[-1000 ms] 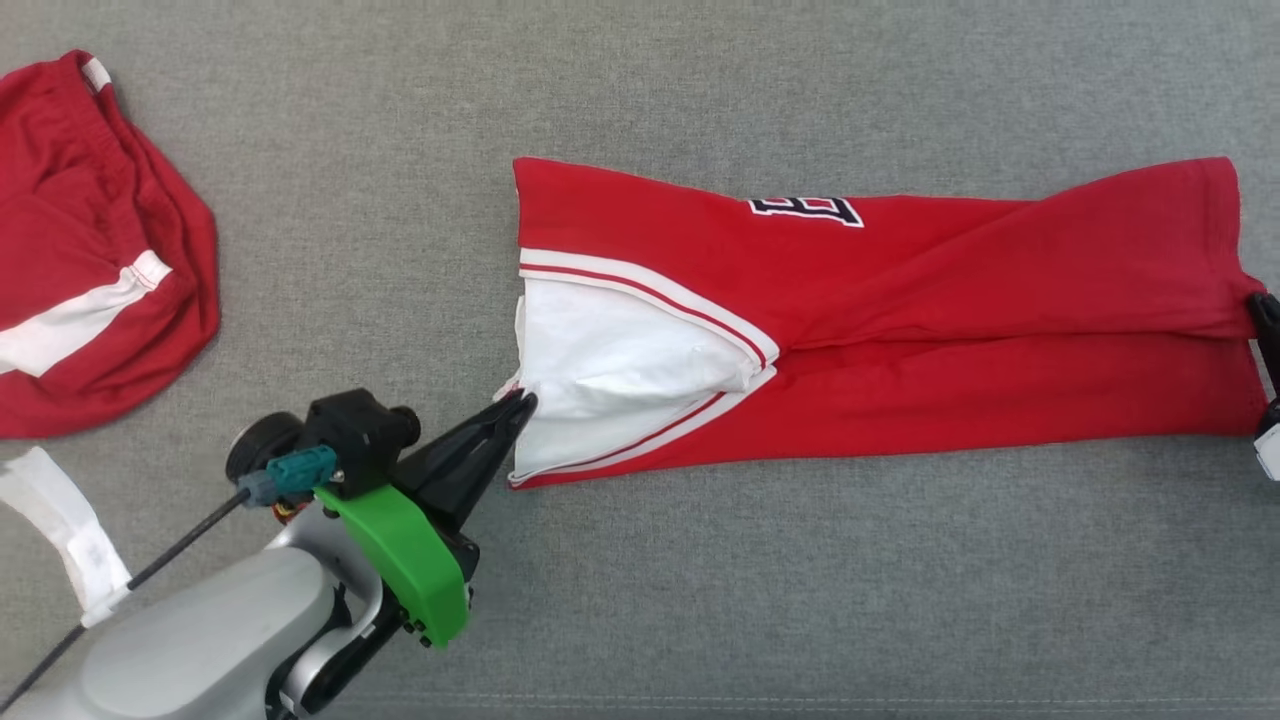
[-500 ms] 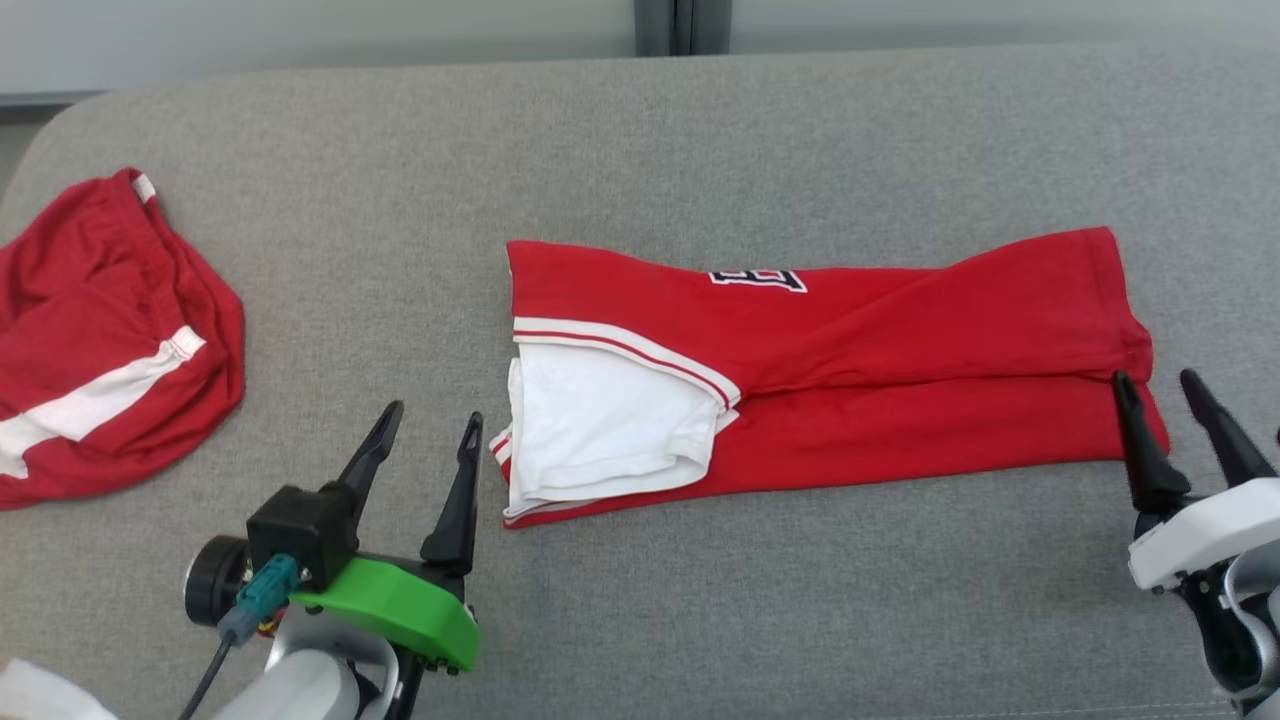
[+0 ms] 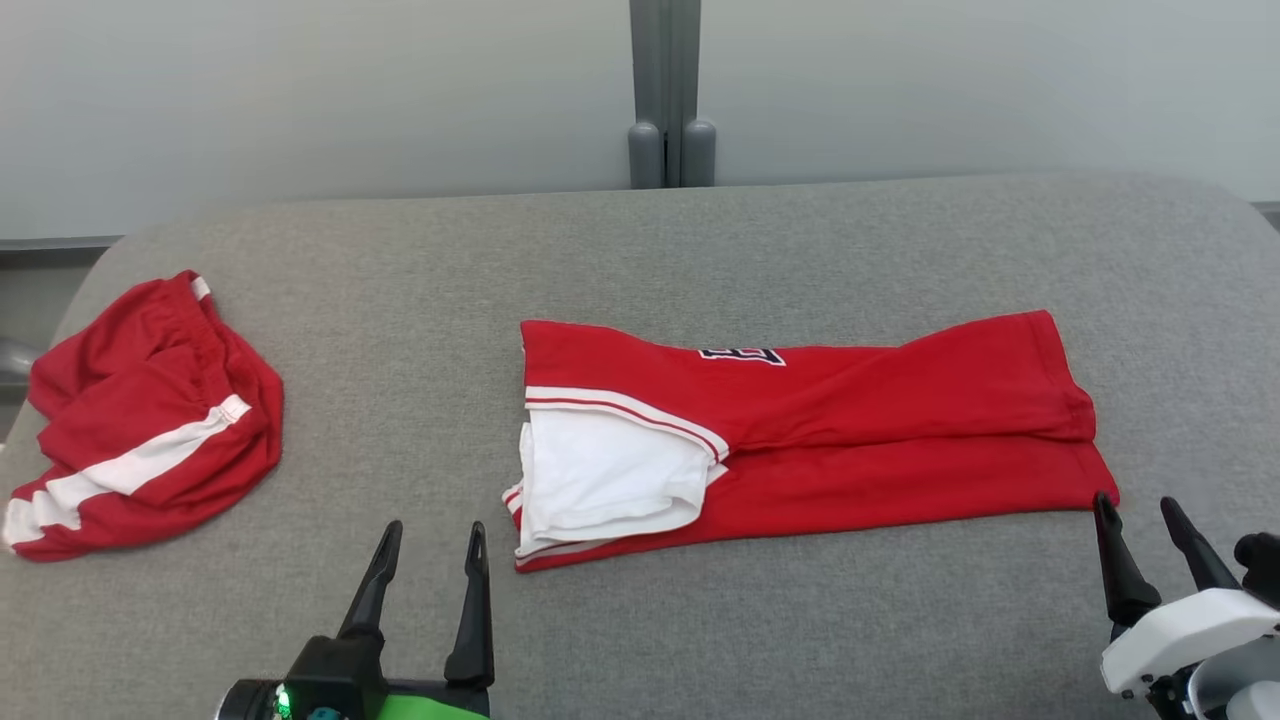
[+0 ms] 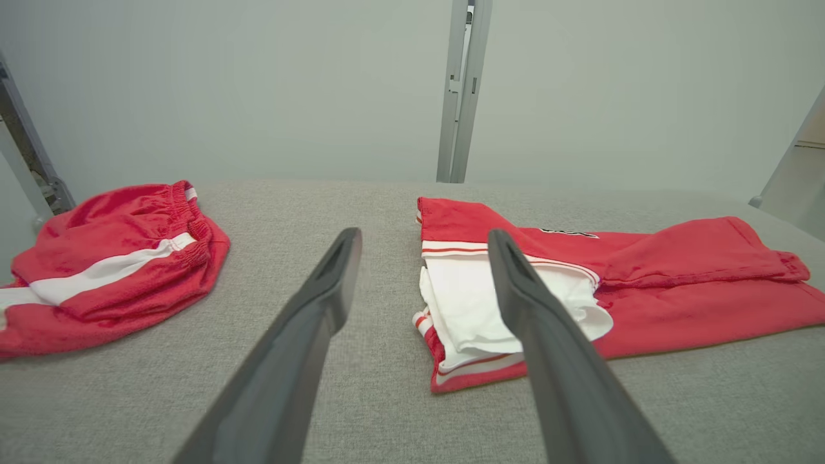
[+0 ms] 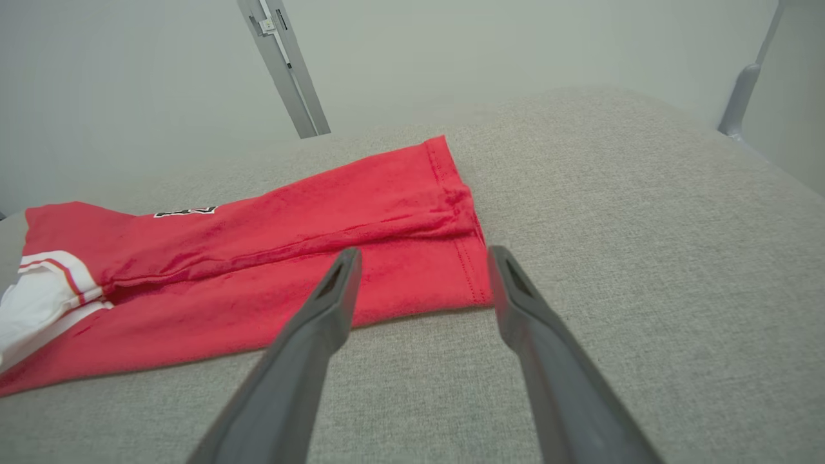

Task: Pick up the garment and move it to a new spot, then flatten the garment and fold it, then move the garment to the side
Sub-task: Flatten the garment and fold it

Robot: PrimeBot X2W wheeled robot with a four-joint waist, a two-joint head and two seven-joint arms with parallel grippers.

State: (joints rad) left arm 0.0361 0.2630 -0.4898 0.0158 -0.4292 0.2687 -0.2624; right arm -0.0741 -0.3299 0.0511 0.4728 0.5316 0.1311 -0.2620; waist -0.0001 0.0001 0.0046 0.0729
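Fold just released.
L hand (image 3: 434, 527) & R hand (image 3: 1134, 500) wide open, empty; red-and-white cotton garment (image 3: 850, 440) lies folded, side move next.

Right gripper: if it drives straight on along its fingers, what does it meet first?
Probably the hem of the folded red garment: the open right gripper points at its near right corner. Height is unclear, so it might skim over.

The garment (image 3: 850, 470) is no longer pinched: the left gripper (image 3: 434, 527) and right gripper (image 3: 1134, 500) are opened and drawn back off it.
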